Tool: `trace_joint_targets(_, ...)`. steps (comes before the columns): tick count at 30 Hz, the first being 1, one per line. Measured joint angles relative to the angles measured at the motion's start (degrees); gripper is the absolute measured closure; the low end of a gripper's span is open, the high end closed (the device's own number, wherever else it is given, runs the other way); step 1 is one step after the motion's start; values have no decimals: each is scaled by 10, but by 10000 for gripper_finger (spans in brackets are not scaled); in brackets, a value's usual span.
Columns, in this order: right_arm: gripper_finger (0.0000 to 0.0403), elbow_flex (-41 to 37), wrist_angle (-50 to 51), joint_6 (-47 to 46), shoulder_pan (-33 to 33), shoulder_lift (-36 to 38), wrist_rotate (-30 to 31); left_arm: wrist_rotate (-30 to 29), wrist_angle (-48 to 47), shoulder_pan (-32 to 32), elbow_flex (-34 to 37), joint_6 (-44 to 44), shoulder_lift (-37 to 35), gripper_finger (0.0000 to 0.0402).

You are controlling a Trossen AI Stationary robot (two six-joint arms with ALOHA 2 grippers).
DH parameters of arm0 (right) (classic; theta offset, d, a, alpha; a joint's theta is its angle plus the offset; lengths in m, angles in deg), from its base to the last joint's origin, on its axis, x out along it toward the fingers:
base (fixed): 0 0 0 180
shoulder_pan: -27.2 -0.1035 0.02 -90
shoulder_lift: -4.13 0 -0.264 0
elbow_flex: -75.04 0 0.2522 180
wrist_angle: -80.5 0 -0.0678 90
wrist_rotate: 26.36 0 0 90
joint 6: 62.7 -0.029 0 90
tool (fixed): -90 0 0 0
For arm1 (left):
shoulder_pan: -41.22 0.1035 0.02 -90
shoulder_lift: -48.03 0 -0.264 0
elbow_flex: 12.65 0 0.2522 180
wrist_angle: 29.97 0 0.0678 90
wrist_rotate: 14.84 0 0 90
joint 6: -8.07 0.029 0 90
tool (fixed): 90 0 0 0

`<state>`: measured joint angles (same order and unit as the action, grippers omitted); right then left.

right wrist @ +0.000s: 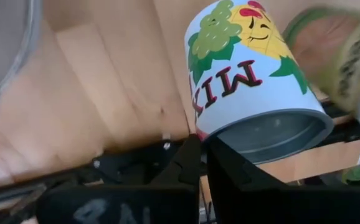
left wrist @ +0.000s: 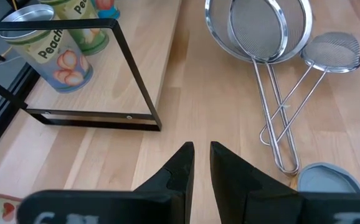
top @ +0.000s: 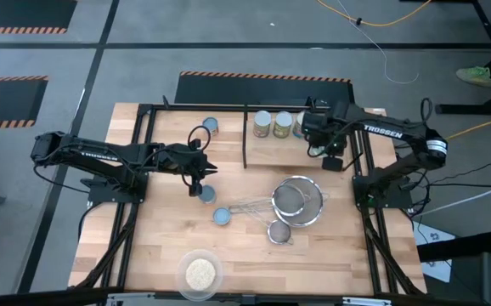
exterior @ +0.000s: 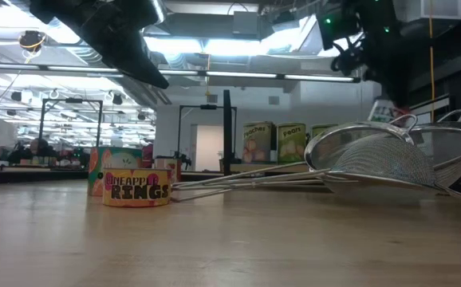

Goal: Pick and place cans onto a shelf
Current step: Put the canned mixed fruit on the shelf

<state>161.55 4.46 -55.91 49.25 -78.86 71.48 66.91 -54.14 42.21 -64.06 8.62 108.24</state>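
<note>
My left gripper is slightly open and empty, raised above a short can with a silver-blue top. A second short can, labelled "Rings" in the low view, stands nearer, and a third stands farther back. Three cream-topped cans stand on the shelf. My right gripper is shut over the shelf, at the top of a can labelled "MIX". My right gripper comes slanting down from above, and its shut fingertips stand right at the top rim of the "MIX" can. I cannot tell whether they touch it.
Two large wire strainers and a small one lie right of centre, handles pointing left. A clear dish of grains sits at the near edge. The shelf's black rail stands ahead of my left gripper.
</note>
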Motion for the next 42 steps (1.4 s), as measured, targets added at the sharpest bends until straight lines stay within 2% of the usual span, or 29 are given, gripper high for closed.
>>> trace_joint_targets(12,387,-78,-2,13,7,2,1,0,0,0,0,0,0,357)
trace_joint_targets(19,386,-86,-2,13,7,2,37,0,0,0,0,0,0,357)
trace_joint_targets(36,385,-86,-26,25,7,2,42,0,0,0,0,1,0,357)
trace_joint_targets(42,369,-86,-26,25,7,2,42,0,0,0,0,1,0,357)
